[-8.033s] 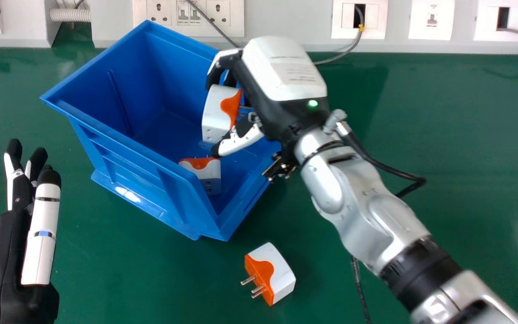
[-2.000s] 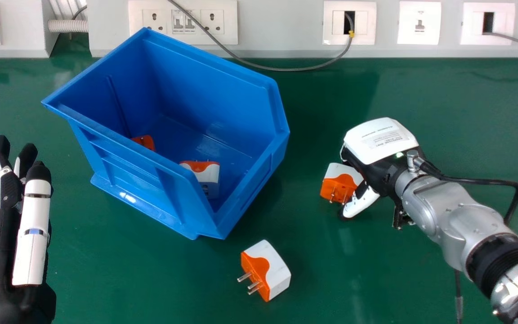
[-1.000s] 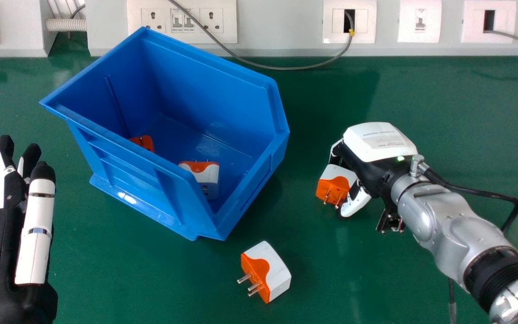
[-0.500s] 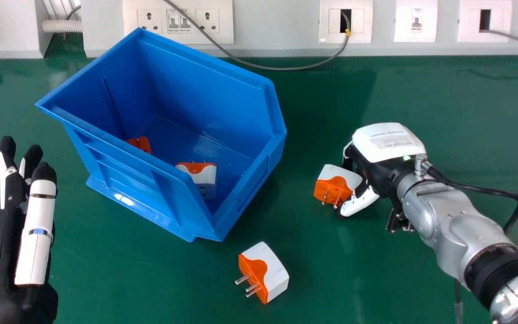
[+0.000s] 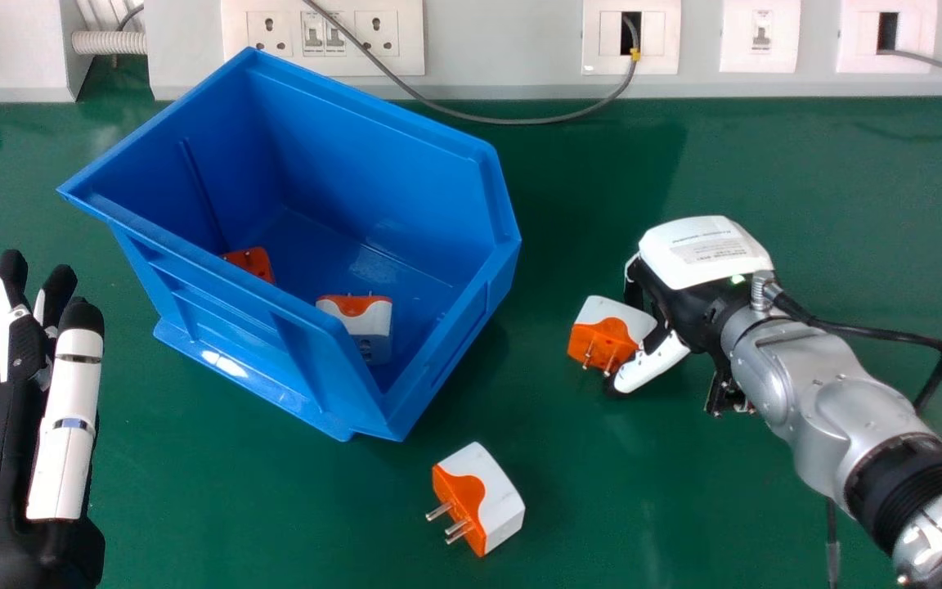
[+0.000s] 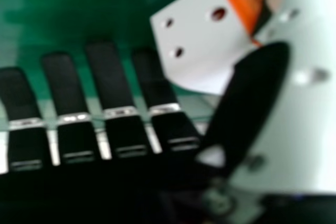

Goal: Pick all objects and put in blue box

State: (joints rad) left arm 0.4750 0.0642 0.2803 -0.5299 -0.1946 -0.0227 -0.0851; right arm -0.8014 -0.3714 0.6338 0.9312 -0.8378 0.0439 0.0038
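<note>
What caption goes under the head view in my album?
Right hand at one plug, another plug on the green table, two plugs in the blue box.

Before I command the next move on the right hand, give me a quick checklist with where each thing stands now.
1. Right hand at an adapter: ok, thumb right by it.
2. Fingers curled round that adapter: not ok, they look straight.
3. Thumb actually pressing on it: cannot tell.
4. Blue box open to receive it: ok, two adapters lie inside with bare floor beside them.
5. Left hand clear of box and adapters: ok, off to the left.
6. All adapters boxed: not ok, this one and the pronged one nearer the robot are outside.
</note>
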